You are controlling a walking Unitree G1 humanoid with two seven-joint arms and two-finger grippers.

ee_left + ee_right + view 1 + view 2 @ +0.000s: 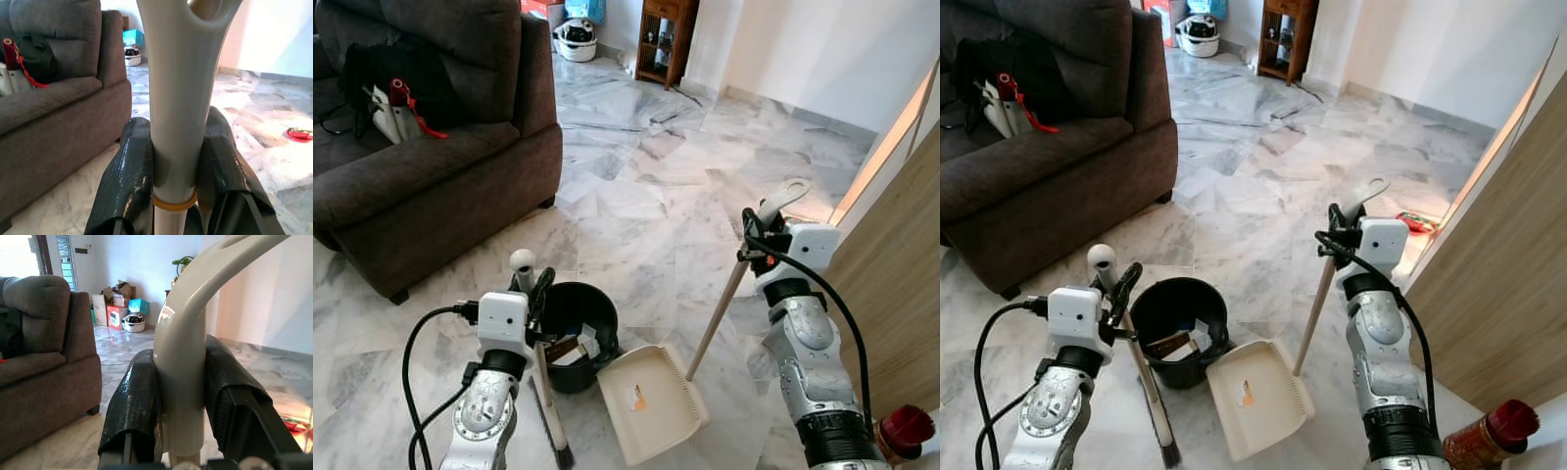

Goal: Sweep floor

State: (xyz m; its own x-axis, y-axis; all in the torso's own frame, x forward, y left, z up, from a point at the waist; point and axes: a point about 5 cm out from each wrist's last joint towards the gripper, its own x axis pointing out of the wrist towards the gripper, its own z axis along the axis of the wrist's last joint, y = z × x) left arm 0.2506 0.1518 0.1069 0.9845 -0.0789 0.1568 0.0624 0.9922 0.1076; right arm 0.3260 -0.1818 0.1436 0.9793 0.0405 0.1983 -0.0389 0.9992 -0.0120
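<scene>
The broom [546,392] stands nearly upright at near left, its dark bristles on the marble floor [646,186] just left of the cream dustpan [651,401], whose tray lies flat on the floor with its long handle [720,308] slanting up to the right. The left gripper [533,294] is clamped on the broom's pale stick just below its rounded top; the left wrist view shows both black fingers [124,181] pressed against the shaft above a yellow ring. The right gripper [756,230] is closed around the top of the dustpan handle, below its looped end. A black bucket [578,328] with some scraps inside sits just behind the pan, touching or nearly touching its far edge. By my reading the step in hand is gathering: both tools are held and set down together, so the next move calls for drawing the bristles toward the pan's open lip while the right arm keeps that lip on the floor. A small orange mark on the pan's tray is too small to read. A dark sofa [431,176] stands at far left, a wooden panel [891,313] along the right.
</scene>
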